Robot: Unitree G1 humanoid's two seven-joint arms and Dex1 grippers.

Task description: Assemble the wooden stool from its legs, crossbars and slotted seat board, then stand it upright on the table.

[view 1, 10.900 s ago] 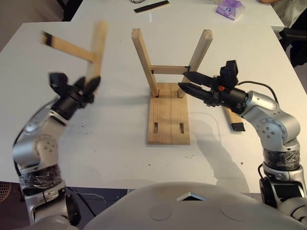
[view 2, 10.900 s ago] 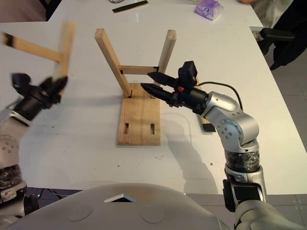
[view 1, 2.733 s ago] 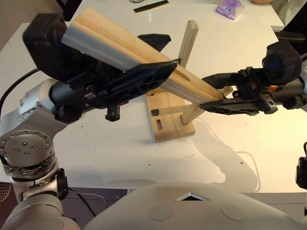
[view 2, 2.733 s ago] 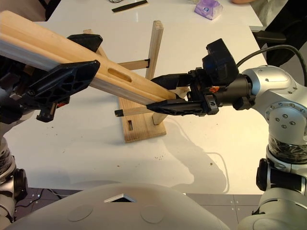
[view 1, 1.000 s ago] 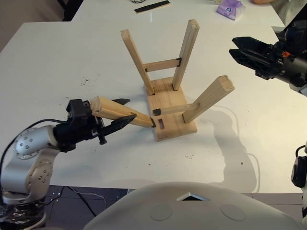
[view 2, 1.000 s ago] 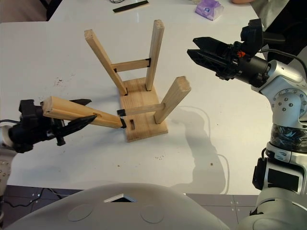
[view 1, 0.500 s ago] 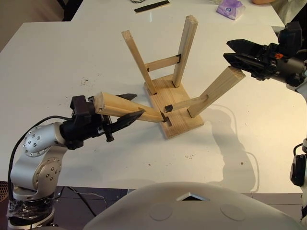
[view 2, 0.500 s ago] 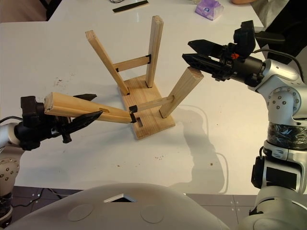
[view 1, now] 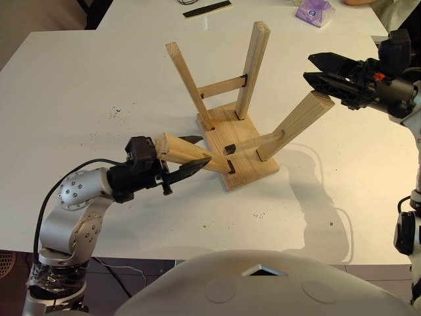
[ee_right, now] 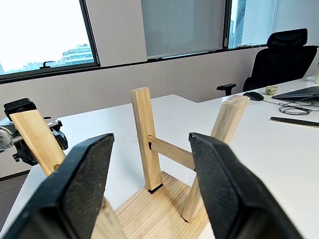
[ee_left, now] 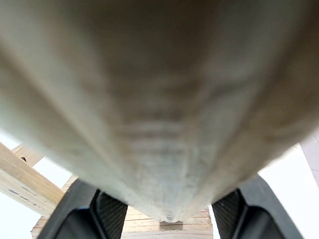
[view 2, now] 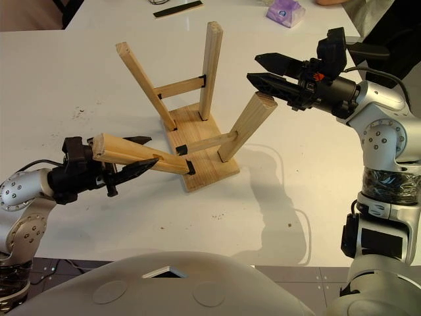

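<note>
Left gripper [view 1: 195, 153] is clamped on the left front leg [view 1: 172, 146]. Its fingers [ee_left: 109, 214] sit either side of the wood, well above the table [view 1: 79, 79] at about 8 o'clock from the seat board [view 1: 253, 172]. The leg slants up from the board, and its far end meets the board's near edge. I can't tell whether it is seated in a slot. Right gripper [view 1: 308, 68] is wide open and holds nothing. Its fingers [ee_right: 87, 184] are spread and hang just above the top end of the right front leg [view 1: 297, 123], at roughly 2 o'clock from the board. That leg leans out toward 2 o'clock with its foot at the board. The front crossbar [view 1: 253, 141] sticks out from it toward the left front leg. The seat board lies flat, mid-table, slots up. On its far half the left rear leg [view 1: 187, 84] and right rear leg [view 1: 254, 66] stand up out of it, splayed a little apart at the top. The rear crossbar [view 1: 223, 86] joins them. Dark specks are scattered on the table at 9 o'clock and 5 o'clock. Out past 12 o'clock are a black strip [view 1: 207, 8] and a purple pack [view 1: 314, 11]. An office chair [ee_right: 284, 52] shows beyond the table in the right wrist view.
</note>
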